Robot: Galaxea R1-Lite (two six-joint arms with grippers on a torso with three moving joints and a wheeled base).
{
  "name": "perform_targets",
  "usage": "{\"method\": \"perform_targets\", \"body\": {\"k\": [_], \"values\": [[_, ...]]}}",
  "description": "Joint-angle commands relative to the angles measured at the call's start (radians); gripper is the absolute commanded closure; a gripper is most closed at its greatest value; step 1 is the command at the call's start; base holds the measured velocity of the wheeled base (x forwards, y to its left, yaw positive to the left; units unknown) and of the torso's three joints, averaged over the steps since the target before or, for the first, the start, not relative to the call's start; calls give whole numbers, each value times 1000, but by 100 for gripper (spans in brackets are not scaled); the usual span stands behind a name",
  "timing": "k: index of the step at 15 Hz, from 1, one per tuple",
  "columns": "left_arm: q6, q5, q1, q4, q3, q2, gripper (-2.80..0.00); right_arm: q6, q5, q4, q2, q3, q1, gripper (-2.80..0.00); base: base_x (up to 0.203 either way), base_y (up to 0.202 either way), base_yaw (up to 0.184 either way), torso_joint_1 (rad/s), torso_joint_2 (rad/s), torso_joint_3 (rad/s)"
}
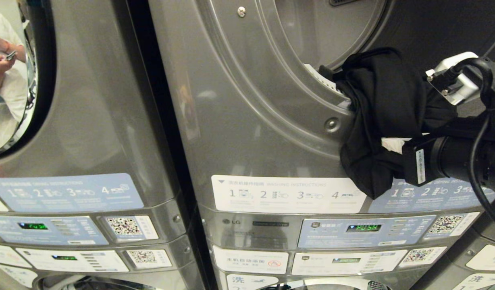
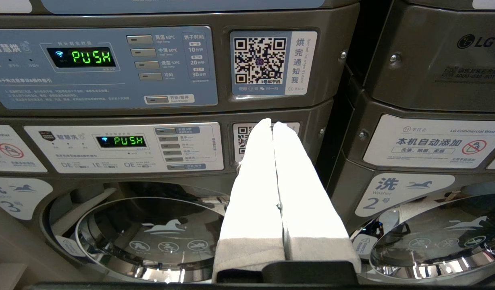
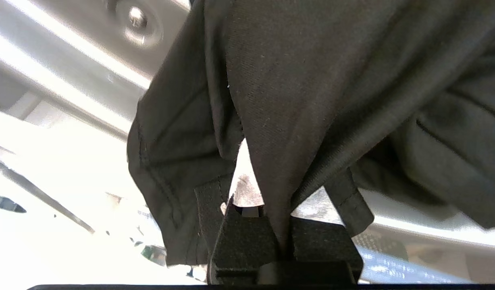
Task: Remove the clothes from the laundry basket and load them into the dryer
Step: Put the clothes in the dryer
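Observation:
A black garment (image 1: 382,117) hangs over the lower rim of the dryer's round opening (image 1: 271,88), partly inside and partly down the grey front. My right gripper (image 1: 388,146) reaches in from the right and is shut on a fold of this black cloth (image 3: 296,100); its fingertips are buried in the fabric, and one white finger (image 3: 247,189) shows beside the pinched fold. My left gripper (image 2: 273,123) stays parked low before the lower control panels, shut with nothing in it. The laundry basket is out of view.
Another grey machine (image 1: 90,121) stands to the left; a person shows in its door glass (image 1: 5,60). Control panels with lit green displays (image 1: 363,228) and instruction stickers (image 1: 288,194) sit below the dryer opening. Chrome washer doors (image 2: 150,237) lie lower down.

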Motion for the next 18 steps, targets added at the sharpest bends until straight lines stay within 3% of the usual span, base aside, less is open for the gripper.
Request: {"method": "perform_targets", "body": {"k": [1, 6, 10, 14, 18], "values": [[0, 0, 0, 0, 0, 0, 0, 0, -2, 36, -42, 3, 4, 0, 0, 0, 0, 0, 0, 0], [0, 0, 0, 0, -1, 0, 0, -2, 6, 109, -125, -16, 4, 0, 0, 0, 0, 0, 0, 0], [0, 0, 0, 0, 0, 0, 0, -1, -4, 18, -55, -108, 3, 0, 0, 0, 0, 0, 0, 0], [0, 0, 0, 0, -1, 0, 0, -2, -80, -88, 120, -348, 2, 0, 0, 0, 0, 0, 0, 0], [0, 0, 0, 0, 0, 0, 0, -25, -147, -110, 324, -724, -14, 0, 0, 0, 0, 0, 0, 0]]}}
